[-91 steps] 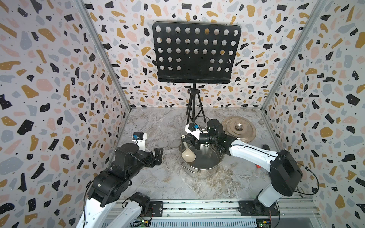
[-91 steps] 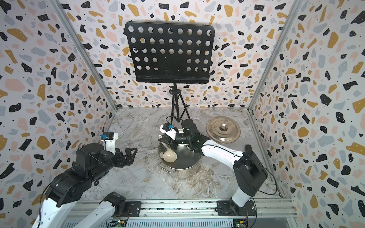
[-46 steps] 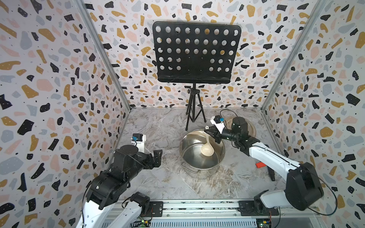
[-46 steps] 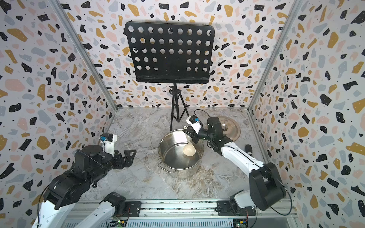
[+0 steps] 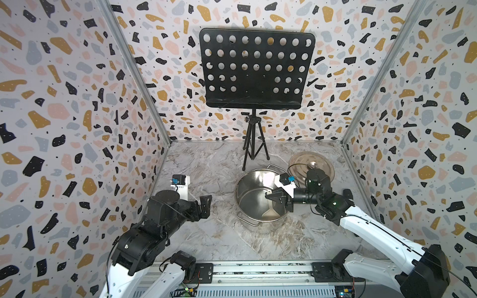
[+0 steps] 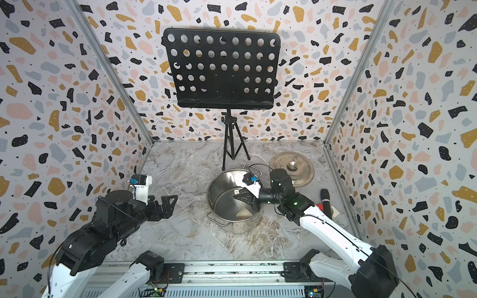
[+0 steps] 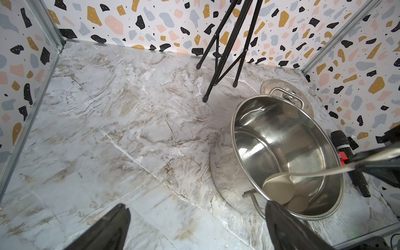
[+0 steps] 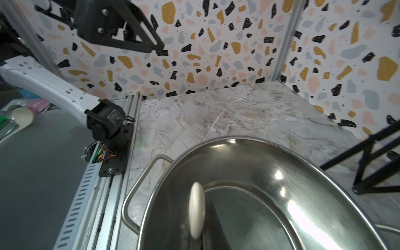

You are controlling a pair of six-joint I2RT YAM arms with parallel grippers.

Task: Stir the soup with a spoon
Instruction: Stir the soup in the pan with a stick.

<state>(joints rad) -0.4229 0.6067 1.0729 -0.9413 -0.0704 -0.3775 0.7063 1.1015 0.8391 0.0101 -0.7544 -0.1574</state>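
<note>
right gripper (image 5: 271, 199) has swung the ladle (image 5: 268, 212) nearer inside the pot (image 5: 241, 184).

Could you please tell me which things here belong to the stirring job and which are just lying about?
In the job: stockpot; cream ladle with its bowl inside the pot; right gripper, shut on the ladle's handle.

Lying about: steel lid; music stand; black microphone. The left gripper is open and holds nothing.
</note>
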